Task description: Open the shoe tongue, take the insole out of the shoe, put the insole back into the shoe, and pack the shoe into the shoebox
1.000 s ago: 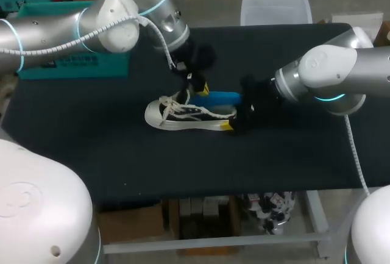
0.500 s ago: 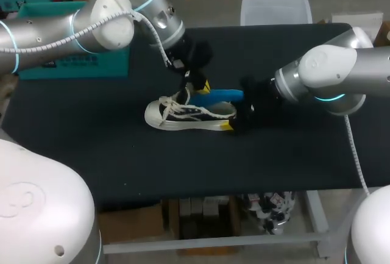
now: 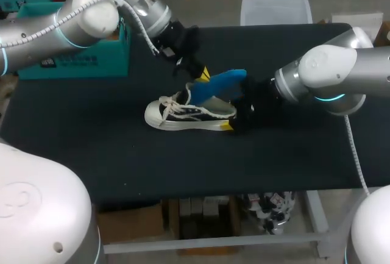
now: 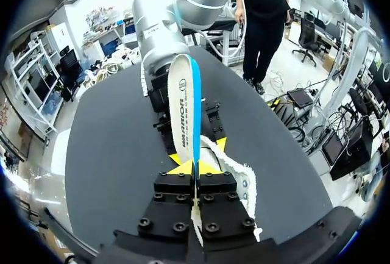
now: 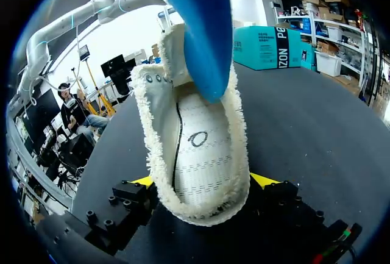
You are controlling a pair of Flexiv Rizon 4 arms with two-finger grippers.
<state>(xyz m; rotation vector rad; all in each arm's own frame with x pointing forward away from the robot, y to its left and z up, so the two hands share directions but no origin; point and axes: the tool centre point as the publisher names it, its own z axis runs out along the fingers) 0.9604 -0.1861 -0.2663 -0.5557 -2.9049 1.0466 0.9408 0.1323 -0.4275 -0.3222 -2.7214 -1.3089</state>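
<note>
Table [image 3: 91,154]: carrying all items.
Box [image 3: 113,60]: standing at the left rear, awaiting the shoe.
Shoe [image 3: 177,117]: lying mid-table, right gripper [image 5: 204,181] clamping its heel.
Insole [image 3: 222,83]: hanging tilted above the opening, left gripper [image 4: 195,166] pinching its side edge.
Judgement: removal is nearly finishing; reinsertion and packing are remaining.

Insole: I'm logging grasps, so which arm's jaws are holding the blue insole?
The left arm: its jaws pinch the insole by its side edge, tilted over the shoe. The right arm's jaws clamp the shoe's heel instead.
</note>
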